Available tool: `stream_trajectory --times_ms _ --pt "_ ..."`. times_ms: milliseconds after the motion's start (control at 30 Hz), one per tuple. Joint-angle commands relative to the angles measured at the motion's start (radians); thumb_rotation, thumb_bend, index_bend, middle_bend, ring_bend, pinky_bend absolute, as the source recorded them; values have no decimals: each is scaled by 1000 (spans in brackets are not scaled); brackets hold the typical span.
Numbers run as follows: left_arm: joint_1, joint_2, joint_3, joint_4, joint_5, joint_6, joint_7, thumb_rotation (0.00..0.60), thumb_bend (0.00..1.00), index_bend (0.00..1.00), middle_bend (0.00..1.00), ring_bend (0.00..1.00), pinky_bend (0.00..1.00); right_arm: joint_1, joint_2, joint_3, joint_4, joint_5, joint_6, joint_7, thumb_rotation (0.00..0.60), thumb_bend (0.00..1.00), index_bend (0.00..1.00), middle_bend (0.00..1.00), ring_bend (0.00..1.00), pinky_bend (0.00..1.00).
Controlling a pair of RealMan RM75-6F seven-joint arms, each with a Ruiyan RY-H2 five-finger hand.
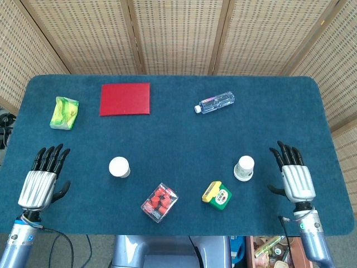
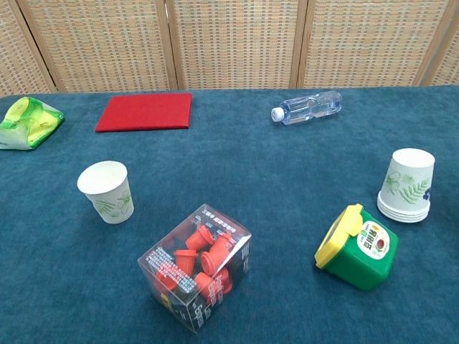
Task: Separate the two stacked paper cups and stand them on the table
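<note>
Both cups are down on the blue felt worktop (image 1: 178, 139): the white paper cup with green leaf print (image 2: 106, 191) stands mouth-up at the left, and the upturned white paper cup (image 2: 409, 185) sits mouth-down at the right, its base looking layered, so more cups may be nested there. Risk: the upturned one stands just beside the green and yellow box (image 2: 356, 247); a careless reach could tip it. Left hand (image 1: 40, 182) and right hand (image 1: 294, 177) hover above the worktop, fingers spread, holding nothing, each well apart from its cup.
</note>
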Motion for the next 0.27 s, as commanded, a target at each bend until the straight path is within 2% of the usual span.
stream_trajectory --times_ms 33,133,267 --pt "48 3 22 33 8 25 -4 600 366 0 0 0 0 -34 -9 -12 24 -11 25 -5 600 99 141 0 0 60" --pt "84 10 23 69 4 33 -17 600 365 0 0 0 0 -58 -19 -9 48 -14 35 -14 600 98 141 0 0 57" --pt "110 12 0 108 1 42 -55 600 366 0 0 0 0 -78 -34 1 78 -21 34 3 600 98 141 0 0 57"
